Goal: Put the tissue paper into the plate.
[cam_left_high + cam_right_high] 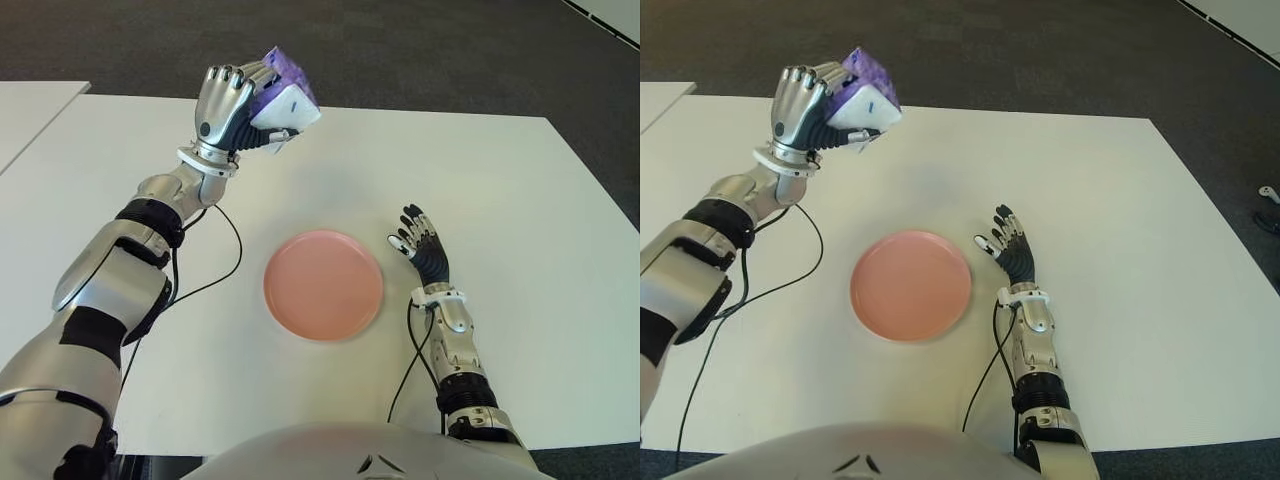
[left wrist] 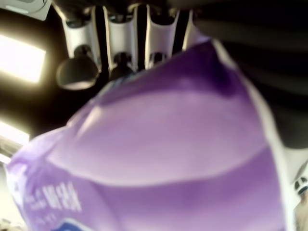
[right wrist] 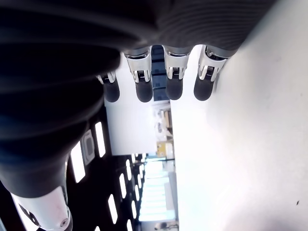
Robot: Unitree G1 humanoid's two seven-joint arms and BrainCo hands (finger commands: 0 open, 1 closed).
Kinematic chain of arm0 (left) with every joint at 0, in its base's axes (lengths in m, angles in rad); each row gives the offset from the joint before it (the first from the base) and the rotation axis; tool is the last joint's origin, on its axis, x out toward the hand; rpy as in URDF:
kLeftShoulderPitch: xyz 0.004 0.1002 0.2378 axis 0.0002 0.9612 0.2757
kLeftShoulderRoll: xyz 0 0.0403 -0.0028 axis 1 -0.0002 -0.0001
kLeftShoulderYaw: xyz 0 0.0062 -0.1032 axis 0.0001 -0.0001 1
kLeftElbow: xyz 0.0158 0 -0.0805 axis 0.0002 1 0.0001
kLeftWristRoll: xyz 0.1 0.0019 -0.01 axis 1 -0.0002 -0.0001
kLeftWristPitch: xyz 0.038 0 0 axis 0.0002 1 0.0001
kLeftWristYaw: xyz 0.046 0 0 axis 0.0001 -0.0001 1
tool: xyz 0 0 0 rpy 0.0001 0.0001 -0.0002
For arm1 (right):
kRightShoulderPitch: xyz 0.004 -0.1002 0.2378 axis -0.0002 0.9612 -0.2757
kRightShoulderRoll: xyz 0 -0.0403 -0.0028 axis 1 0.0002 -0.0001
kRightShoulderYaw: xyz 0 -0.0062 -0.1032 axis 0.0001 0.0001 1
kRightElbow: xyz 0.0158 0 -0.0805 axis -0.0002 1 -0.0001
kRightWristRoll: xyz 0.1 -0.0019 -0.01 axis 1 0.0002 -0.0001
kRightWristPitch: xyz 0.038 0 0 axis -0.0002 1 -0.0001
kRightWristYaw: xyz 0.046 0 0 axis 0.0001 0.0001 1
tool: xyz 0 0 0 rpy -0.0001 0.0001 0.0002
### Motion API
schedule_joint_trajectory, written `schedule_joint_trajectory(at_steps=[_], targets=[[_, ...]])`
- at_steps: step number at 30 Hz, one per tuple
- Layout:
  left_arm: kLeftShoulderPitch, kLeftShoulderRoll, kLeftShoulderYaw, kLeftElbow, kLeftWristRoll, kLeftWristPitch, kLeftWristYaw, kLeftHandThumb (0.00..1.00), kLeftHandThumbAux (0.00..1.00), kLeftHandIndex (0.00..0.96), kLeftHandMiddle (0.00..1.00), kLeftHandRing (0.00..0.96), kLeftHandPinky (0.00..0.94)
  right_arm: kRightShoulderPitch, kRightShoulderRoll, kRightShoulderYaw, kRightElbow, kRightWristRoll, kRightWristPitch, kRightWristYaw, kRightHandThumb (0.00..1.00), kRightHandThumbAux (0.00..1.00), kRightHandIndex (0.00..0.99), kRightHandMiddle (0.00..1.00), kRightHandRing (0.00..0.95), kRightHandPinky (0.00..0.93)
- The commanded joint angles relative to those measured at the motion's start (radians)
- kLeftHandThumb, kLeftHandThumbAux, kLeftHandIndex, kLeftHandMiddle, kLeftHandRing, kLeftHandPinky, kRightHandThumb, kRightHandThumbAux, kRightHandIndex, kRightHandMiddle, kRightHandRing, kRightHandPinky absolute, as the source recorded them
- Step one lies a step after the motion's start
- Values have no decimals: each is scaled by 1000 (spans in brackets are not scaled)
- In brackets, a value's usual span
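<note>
My left hand [image 1: 245,100] is raised above the far left part of the white table [image 1: 520,200], its fingers shut around a purple and white tissue paper pack [image 1: 285,95]. The pack [image 2: 163,154] fills the left wrist view, pressed against the fingers. The pink plate [image 1: 323,284] lies empty on the table in front of me, well below and to the right of the held pack. My right hand [image 1: 420,245] shows just right of the plate, fingers relaxed and holding nothing.
A black cable [image 1: 215,270] loops on the table left of the plate, and another cable [image 1: 410,360] runs by the right forearm. A second white table [image 1: 30,115] stands at the far left. Dark floor [image 1: 400,50] lies beyond the table's far edge.
</note>
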Motion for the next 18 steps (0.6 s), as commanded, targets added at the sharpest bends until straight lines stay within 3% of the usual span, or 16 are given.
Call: schedule_joint_trajectory(at_steps=[1, 11, 18], targets=[[41, 25, 49, -116, -29, -61, -31, 849, 667, 401, 541, 839, 844, 67, 7, 0, 91, -3, 61, -3, 0, 748, 0, 0, 0, 0], [134, 52, 131, -354, -42, -141, -129, 851, 666, 404, 540, 843, 844, 65, 8, 4, 93, -7, 62, -6, 0, 741, 0, 0, 0, 0], [350, 60, 165, -694, -169, -186, -385, 852, 667, 403, 538, 845, 834, 67, 6, 6, 92, -6, 64, -4, 1, 731, 0, 0, 0, 0]])
